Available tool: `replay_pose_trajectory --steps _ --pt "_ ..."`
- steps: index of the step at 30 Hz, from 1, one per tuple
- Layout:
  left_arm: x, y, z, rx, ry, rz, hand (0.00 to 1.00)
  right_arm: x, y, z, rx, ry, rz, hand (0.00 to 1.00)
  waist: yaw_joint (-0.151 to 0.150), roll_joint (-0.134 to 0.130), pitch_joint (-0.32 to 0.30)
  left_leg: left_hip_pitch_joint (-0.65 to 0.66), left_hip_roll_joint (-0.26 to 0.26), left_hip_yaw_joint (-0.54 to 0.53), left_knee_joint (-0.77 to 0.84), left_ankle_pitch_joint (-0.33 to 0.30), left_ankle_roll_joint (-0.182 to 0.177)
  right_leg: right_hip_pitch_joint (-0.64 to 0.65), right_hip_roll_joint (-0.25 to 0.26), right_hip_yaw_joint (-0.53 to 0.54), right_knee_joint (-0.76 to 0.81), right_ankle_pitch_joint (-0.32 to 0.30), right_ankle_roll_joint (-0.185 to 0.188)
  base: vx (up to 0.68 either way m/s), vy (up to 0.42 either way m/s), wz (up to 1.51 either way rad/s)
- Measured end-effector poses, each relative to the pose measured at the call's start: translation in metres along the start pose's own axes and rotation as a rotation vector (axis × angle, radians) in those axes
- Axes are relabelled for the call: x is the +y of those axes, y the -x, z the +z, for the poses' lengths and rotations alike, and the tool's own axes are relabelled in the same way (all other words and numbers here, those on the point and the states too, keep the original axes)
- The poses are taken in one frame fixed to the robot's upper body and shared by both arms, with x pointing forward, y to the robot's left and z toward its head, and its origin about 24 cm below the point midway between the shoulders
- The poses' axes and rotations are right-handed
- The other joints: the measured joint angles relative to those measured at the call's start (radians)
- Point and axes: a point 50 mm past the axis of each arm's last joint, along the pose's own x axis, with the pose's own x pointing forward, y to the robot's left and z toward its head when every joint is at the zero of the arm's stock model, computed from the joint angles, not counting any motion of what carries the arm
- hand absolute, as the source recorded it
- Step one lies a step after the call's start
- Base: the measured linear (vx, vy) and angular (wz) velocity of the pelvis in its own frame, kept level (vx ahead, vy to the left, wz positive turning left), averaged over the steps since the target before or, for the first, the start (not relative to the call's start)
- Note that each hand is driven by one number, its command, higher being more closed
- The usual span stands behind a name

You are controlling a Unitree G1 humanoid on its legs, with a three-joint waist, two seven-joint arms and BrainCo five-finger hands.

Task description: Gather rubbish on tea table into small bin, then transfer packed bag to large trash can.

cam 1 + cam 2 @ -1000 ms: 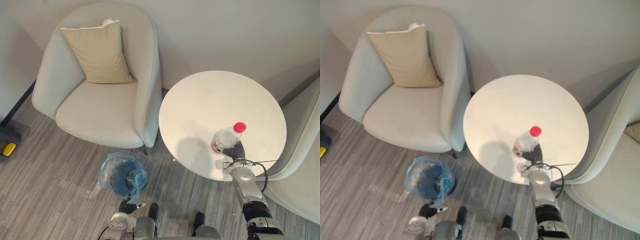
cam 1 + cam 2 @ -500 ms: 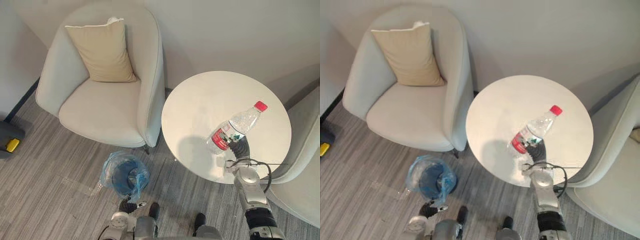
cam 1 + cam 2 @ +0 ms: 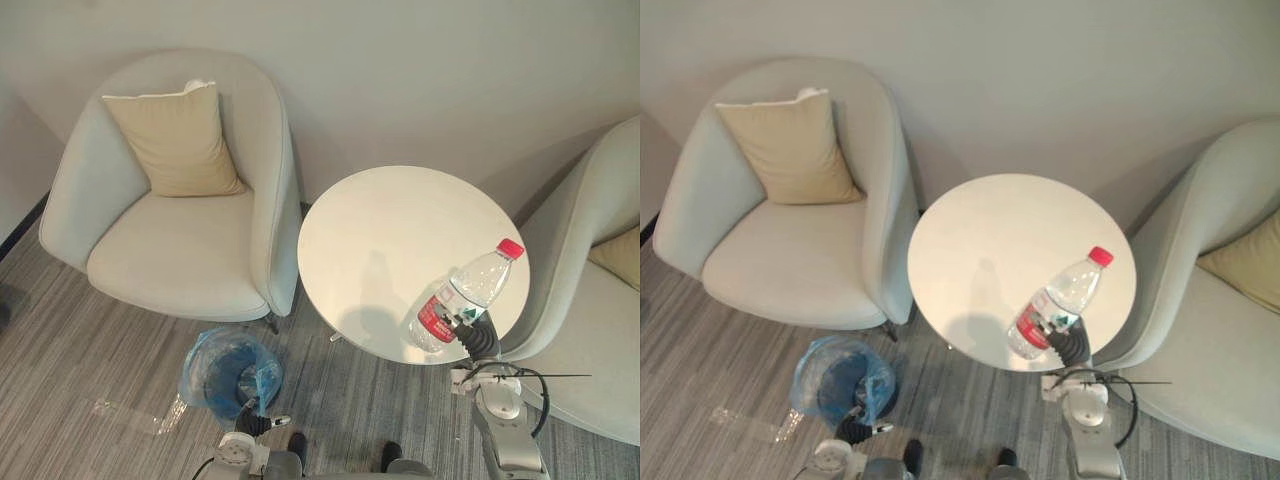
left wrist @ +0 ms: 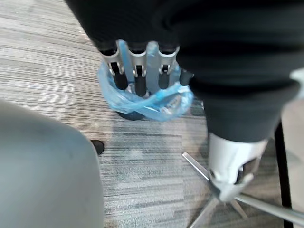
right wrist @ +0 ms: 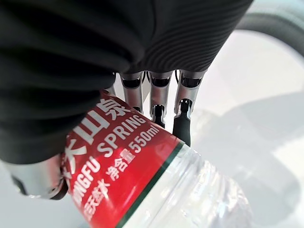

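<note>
Early going in this one. The bottle [image 3: 466,295] is the one piece of rubbish on show, and it is not in the small bin [image 3: 228,372] yet. The rest of the tea table [image 3: 390,230] reads bare, so this looks like the last item to gather. After that, the whole bag job is left: packing it up and carrying it to the large trash can.

Now the right hand [image 3: 478,335]. It sits at about 5 o'clock on the table's rim, fingers and thumb curled round the bottle's lower half, right on the red label. The grip looks firm in the right wrist view. The bottle is tilted, its red cap pointing towards 1 o'clock, its base by the table edge; it is lifted clear of the top.

The bin, lined with a blue bag, stands on the floor at about 7 o'clock from the table, well apart from the bottle. The left hand [image 4: 135,66] hangs just beside it, fingers straight, holding nothing.
</note>
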Motion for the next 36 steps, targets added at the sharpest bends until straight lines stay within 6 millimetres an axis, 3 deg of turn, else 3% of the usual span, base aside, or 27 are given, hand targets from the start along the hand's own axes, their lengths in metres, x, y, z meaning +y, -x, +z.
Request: replay_pose_trajectory --steps 9,19,23,25,26,27,28,30,31,33,36 --pt "-0.003 0.002 -0.009 0.026 -0.039 -0.02 0.0 0.008 0.02 -0.02 0.108 0.047 0.072 1.0 -0.011 -0.003 -0.041 0.028 0.006 0.021 -0.041 0.022 -0.012 0.0 0.006 0.035 -0.029 0.026 0.01 -0.11 0.001 -0.1" --pt "-0.005 0.003 -0.011 0.029 -0.043 -0.025 0.0 0.013 0.023 -0.014 0.083 0.082 0.106 1.0 -0.011 0.003 -0.054 0.029 0.002 -0.014 -0.054 0.045 -0.012 0.029 0.006 0.0 -0.047 0.038 0.012 -0.01 -0.003 0.11" --pt "-0.011 0.003 -0.005 0.006 -0.026 -0.03 0.0 0.017 0.014 -0.002 0.032 0.085 0.108 1.0 -0.014 0.015 -0.044 -0.076 -0.023 -0.029 -0.008 0.094 0.001 -0.027 -0.019 -0.089 0.038 -0.01 0.001 -0.07 -0.012 0.73" --pt "-0.01 0.002 0.004 -0.027 -0.032 -0.027 0.0 0.014 0.003 0.009 -0.016 0.086 0.074 1.0 -0.019 0.005 -0.024 -0.125 -0.037 0.039 0.007 0.153 0.036 -0.053 -0.053 -0.132 0.067 -0.02 -0.02 -0.1 0.049 0.97" --pt "-0.009 0.001 0.006 -0.03 -0.031 -0.023 0.0 0.012 -0.001 0.014 -0.035 0.085 0.054 1.0 -0.015 0.007 -0.017 -0.133 -0.017 0.143 0.026 0.109 0.058 -0.051 -0.061 -0.188 0.065 -0.016 -0.016 -0.11 0.072 0.96" --pt "-0.011 0.001 0.006 -0.028 -0.033 -0.029 0.0 0.01 -0.005 0.018 -0.053 0.085 0.038 1.0 -0.016 0.016 -0.017 -0.131 0.006 0.232 0.074 0.06 0.056 -0.048 -0.062 -0.213 0.079 -0.018 -0.017 -0.01 0.086 1.07" --pt "-0.014 0.002 0.005 -0.025 -0.053 -0.04 0.0 0.004 -0.009 0.022 -0.067 0.082 -0.006 1.0 -0.029 0.02 -0.016 -0.101 0.04 0.386 0.099 0.004 0.05 -0.034 -0.073 -0.261 0.095 -0.026 -0.006 0.05 0.064 0.85" --pt "-0.015 0.002 0.006 -0.033 -0.076 -0.047 0.0 0.001 -0.01 0.022 -0.066 0.077 -0.032 1.0 -0.034 0.011 -0.012 -0.089 0.027 0.397 0.053 0.024 0.04 -0.033 -0.084 -0.281 0.108 -0.03 0.004 -0.01 0.073 0.56" --pt "-0.011 0.001 0.007 -0.038 -0.085 -0.039 0.0 0.003 -0.01 0.021 -0.065 0.066 -0.034 1.0 -0.03 0.001 -0.01 -0.051 -0.01 0.378 -0.043 0.077 0.047 -0.034 -0.094 -0.285 0.102 -0.023 0.017 -0.07 0.076 0.36" --pt "-0.01 0.001 0.006 -0.036 -0.1 -0.04 0.0 0.004 -0.011 0.019 -0.059 0.065 -0.035 1.0 -0.038 -0.005 -0.008 -0.025 -0.039 0.354 -0.143 0.126 0.058 -0.037 -0.103 -0.294 0.092 -0.015 0.031 -0.05 0.126 0.36" --pt "-0.012 0.001 0.006 -0.039 -0.116 -0.05 0.0 0.012 -0.014 0.002 0.019 0.074 -0.004 1.0 -0.034 -0.004 -0.002 0.003 -0.075 0.346 -0.175 0.129 0.084 -0.041 -0.145 -0.294 0.15 -0.027 0.045 0.01 0.135 0.12"
